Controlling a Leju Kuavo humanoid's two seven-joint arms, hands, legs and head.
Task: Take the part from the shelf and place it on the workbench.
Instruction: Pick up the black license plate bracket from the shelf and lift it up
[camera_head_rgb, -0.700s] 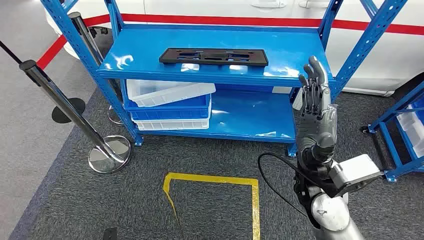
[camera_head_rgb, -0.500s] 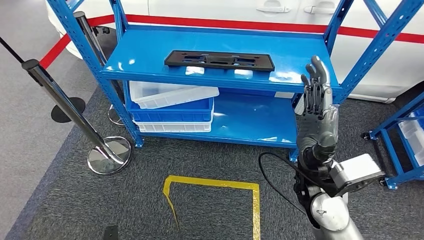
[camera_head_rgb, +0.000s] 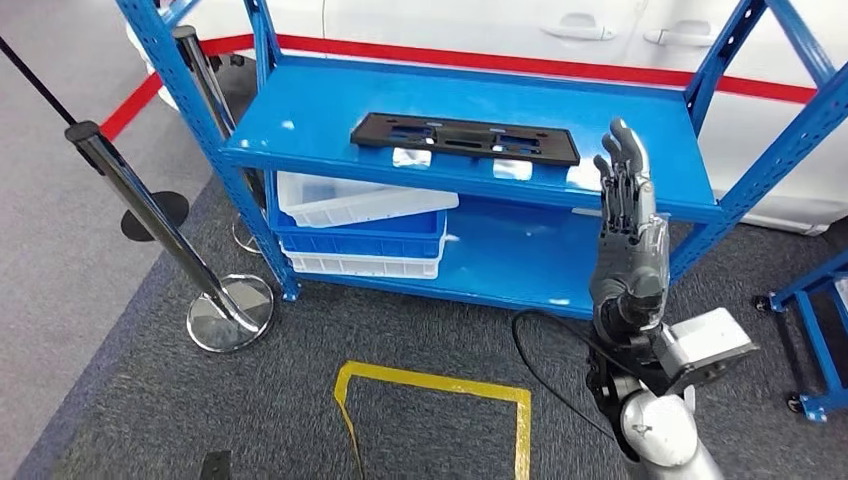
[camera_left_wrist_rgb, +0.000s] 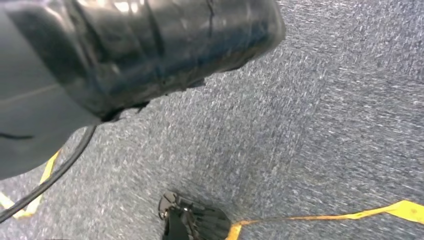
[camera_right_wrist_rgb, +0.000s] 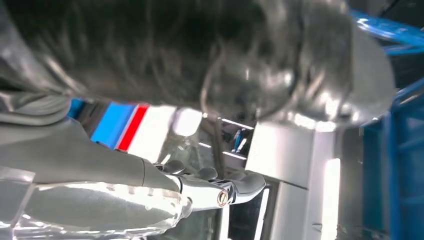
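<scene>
Item: part (camera_head_rgb: 465, 138). Flat black rectangular plate with cut-outs, lying on the top level of the blue shelf (camera_head_rgb: 330, 110). Position: about 12 o'clock in the head view, toward the front edge of that level, resting flat, untouched.

Orientation: long axis runs roughly 9 to 3 o'clock, parallel with the shelf's front edge, the 3 o'clock end sitting slightly nearer the robot. Broad face up.

Change noted: across the last fraction of a second the whole scene has slid in the head view, shelf and plate together drifting toward 3 o'clock and a little lower. That reads as camera movement, the robot closing on or squaring to the shelf, not movement of the plate. Judgement: approach phase; pickup not yet begun.

Right robot hand (camera_head_rgb: 627, 235): raised upright at about 4 o'clock from the plate, fingers extended and apart, holding nothing; its fingertips stand near the plate's 3 o'clock end but apart from it.

Left robot hand: its wrist view looks down at grey carpet (camera_left_wrist_rgb: 325, 125) and yellow floor tape (camera_left_wrist_rgb: 320, 217); whether it is spread or closed cannot be told.

Also present: stacked white and blue bins (camera_head_rgb: 365, 225) on the lower level; stanchion post (camera_head_rgb: 150, 215) at 9 o'clock.
</scene>
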